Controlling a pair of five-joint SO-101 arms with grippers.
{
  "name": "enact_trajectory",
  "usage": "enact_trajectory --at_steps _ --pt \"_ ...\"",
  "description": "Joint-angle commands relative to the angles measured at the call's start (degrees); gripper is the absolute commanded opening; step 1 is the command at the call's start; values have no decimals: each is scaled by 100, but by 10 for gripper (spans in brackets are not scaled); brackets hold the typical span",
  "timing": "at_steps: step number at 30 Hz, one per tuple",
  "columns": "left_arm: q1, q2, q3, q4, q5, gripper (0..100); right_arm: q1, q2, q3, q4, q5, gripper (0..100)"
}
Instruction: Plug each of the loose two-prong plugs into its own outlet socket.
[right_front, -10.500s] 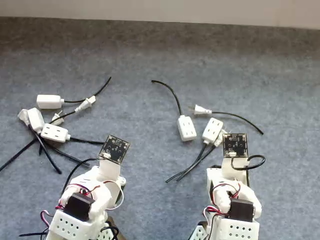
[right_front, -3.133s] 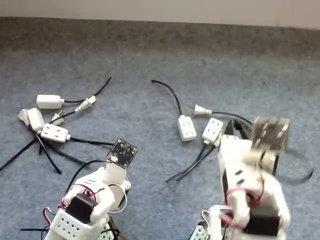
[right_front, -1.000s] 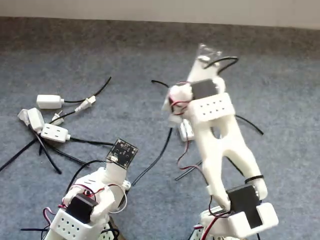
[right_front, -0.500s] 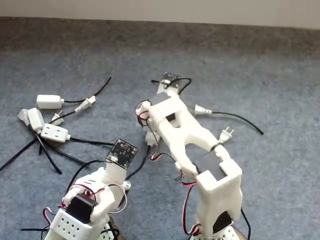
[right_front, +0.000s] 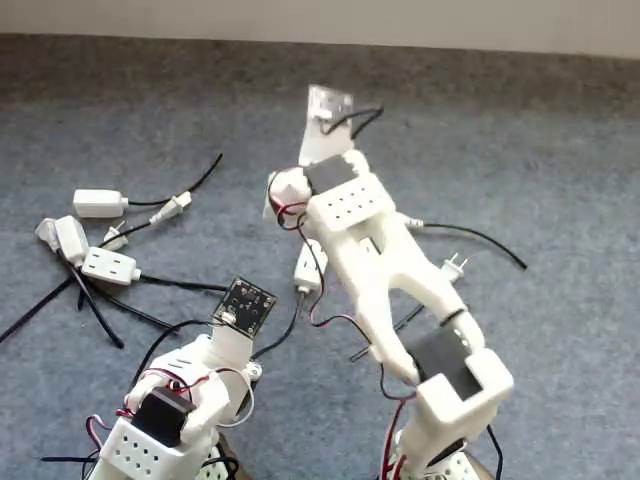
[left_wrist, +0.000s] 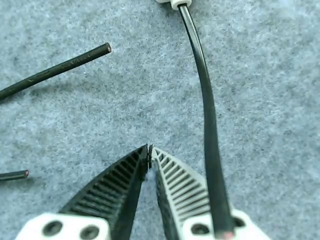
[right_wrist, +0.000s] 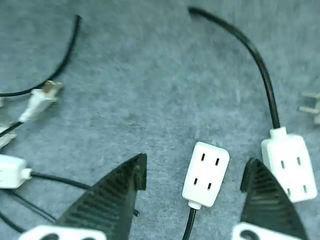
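Observation:
My right arm (right_front: 345, 200) stretches over the middle of the carpet. Its gripper (right_wrist: 196, 167) is open and holds nothing. A white outlet socket (right_wrist: 206, 173) lies on the carpet between the fingers as seen from the right wrist, its cord running back toward the arm; the high view has this socket (right_front: 308, 265) beside the arm. A second socket (right_wrist: 290, 167) lies close by with a curved black cord. One loose plug (right_front: 455, 267) rests right of the arm. My left gripper (left_wrist: 150, 150) is shut and empty, low at the near left, beside a black cord (left_wrist: 205, 100).
At the far left lies a cluster of sockets (right_front: 110, 265) (right_front: 98, 203), plugs (right_front: 170, 208) and tangled black cords. A plug's prongs (right_wrist: 310, 107) show near the second socket. A cut cord end (left_wrist: 65, 65) lies ahead of the left gripper. The carpet's back edge meets a wall.
The right arm swung from the right over to the middle and then reached a little farther back. One socket and its cord shifted leftward. The left arm stayed put.

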Motion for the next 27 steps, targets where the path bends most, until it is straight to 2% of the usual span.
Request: enact_trajectory --at_steps 1,6,10,13,19,22,27 --pt "84 4 101 -79 0 29 -31 -1103 -637 488 1046 289" --pt "101 4 101 -79 0 29 -31 -2237 -840 1314 2286 289" --pt "101 4 101 -79 0 29 22 -3152 -840 2044 2734 289" --pt "127 4 101 -79 9 30 681 -3732 -822 2431 2778 289" --pt "66 -4 22 -316 -26 31 2703 -3969 31 2668 2796 289" --pt "-382 -4 -84 -879 -167 31 3275 -3811 1182 2334 2796 289" --pt "-1842 -4 -558 -1705 -1846 32 3547 -3574 3363 1341 2760 289"
